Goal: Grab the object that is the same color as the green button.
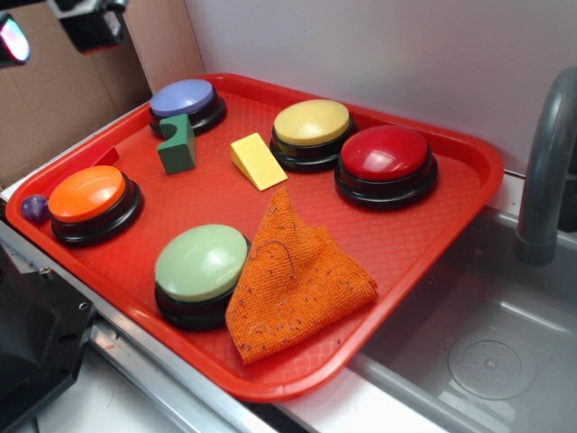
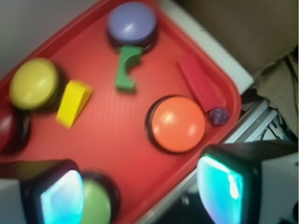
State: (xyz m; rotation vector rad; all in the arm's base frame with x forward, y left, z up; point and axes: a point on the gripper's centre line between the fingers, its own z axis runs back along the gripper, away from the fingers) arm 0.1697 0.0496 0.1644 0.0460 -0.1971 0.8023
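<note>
The dark green notched block (image 1: 178,144) stands on the red tray (image 1: 451,180), just in front of the blue button. In the wrist view the block (image 2: 127,67) lies far ahead of my fingers. The pale green dome button (image 1: 201,263) sits at the tray's front, partly under an orange cloth; in the wrist view the button (image 2: 96,203) shows beside my left finger. My gripper (image 2: 140,191) is open and empty, its jaws wide apart, high over the tray's left edge. In the exterior view only its tips (image 1: 54,32) show, at the top left corner.
On the tray are a blue button (image 1: 183,97), yellow button (image 1: 312,123), red button (image 1: 385,153), orange button (image 1: 87,194), yellow wedge (image 1: 258,161), purple ball (image 1: 35,208), red block (image 2: 199,81) and orange cloth (image 1: 293,275). A sink (image 1: 487,352) and faucet (image 1: 541,171) are at right.
</note>
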